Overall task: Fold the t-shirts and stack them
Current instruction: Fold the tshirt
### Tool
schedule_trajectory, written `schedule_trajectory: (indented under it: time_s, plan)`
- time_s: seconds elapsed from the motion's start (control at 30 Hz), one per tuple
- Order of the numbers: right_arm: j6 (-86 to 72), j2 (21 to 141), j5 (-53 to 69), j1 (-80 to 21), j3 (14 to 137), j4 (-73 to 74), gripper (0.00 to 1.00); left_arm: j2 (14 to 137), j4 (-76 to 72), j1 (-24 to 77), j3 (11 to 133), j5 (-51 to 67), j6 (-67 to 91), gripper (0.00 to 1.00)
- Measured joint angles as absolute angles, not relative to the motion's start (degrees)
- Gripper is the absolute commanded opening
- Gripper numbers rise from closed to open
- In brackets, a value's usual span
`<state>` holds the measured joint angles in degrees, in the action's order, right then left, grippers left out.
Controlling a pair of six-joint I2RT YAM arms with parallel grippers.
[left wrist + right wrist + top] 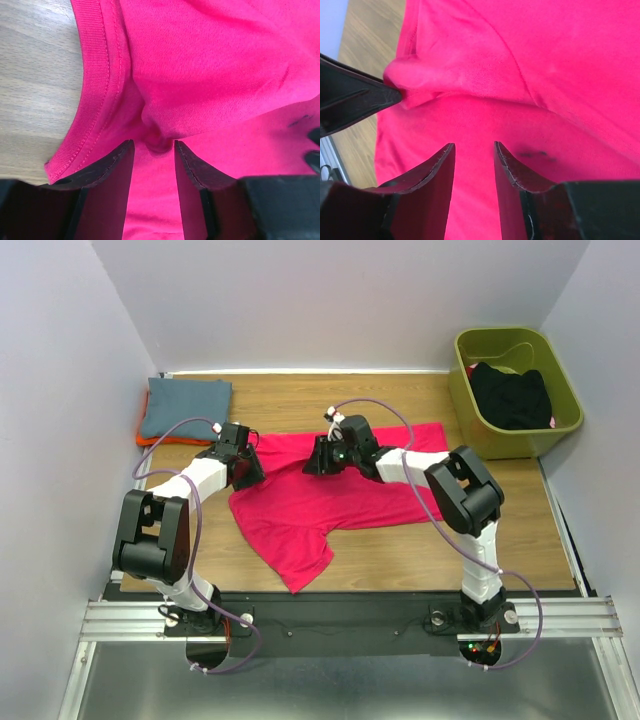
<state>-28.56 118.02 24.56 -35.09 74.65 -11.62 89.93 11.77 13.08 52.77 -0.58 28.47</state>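
Observation:
The magenta-pink t-shirt (330,495) lies spread on the wooden table (400,560), one part trailing toward the front edge. My left gripper (248,468) sits at the shirt's left edge near the ribbed collar (95,85). Its jaws (154,145) are apart, with a small bunched fold of pink cloth (159,140) between the tips. My right gripper (318,458) hovers low over the shirt's middle, open and empty (474,146), over flat pink cloth. The slate blue-grey shirt (185,405) lies folded on the orange one (150,438) at the back left. A black garment (512,395) lies in the bin.
The olive-green plastic bin (560,420) stands at the back right corner. White walls close in the table on the left, back and right. The two grippers are close together; the left one's fingers (350,100) show in the right wrist view.

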Motion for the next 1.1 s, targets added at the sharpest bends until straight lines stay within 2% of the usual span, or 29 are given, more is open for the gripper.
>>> schedule_trajectory:
  time_s: [0.5, 0.6, 0.83, 0.9, 1.1]
  plan:
    - [-29.50, 125.25, 21.06, -37.60, 77.97, -19.81, 0.42, 90.96, 9.58, 14.15, 52.77, -0.21, 28.32, 0.40]
    - [-29.63, 126.10, 20.23, -37.58, 79.00, -20.56, 0.42, 91.09, 9.26, 14.20, 52.77, -0.19, 28.32, 0.32]
    - [-29.82, 128.31, 19.09, -37.60, 81.10, -21.34, 0.42, 91.13, 9.06, 14.20, 52.77, -0.10, 28.25, 0.26]
    - [-29.82, 128.60, 19.03, -37.60, 81.38, -21.41, 0.41, 91.13, 8.99, 14.20, 52.77, -0.08, 28.25, 0.22]
    - [-29.87, 129.03, 19.18, -37.60, 81.80, -21.52, 0.32, 91.13, 8.91, 14.20, 52.77, -0.05, 28.08, 0.19]
